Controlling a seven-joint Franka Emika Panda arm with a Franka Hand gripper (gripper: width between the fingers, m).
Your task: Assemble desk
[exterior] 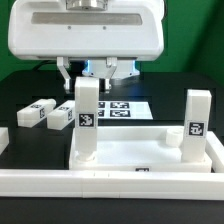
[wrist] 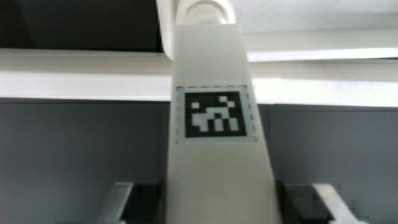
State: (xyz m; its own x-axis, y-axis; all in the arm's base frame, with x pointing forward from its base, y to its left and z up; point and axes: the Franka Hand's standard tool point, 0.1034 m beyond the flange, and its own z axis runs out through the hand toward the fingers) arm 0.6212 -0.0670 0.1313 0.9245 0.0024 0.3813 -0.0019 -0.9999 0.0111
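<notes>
Two white square plastic leg blocks (exterior: 88, 120) (exterior: 197, 126) stand on the white rimmed plastic tabletop (exterior: 140, 153), two loose leg blocks (exterior: 35, 112) (exterior: 62, 116) wait at 9 o'clock, pincer (exterior: 88, 74) closed on a standing one.

The marker board (exterior: 126, 108) lies flat on the black table (exterior: 175, 98).

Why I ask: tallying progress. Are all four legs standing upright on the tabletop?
No: only two legs stand on the tabletop; the other two lie flat on the table.
</notes>
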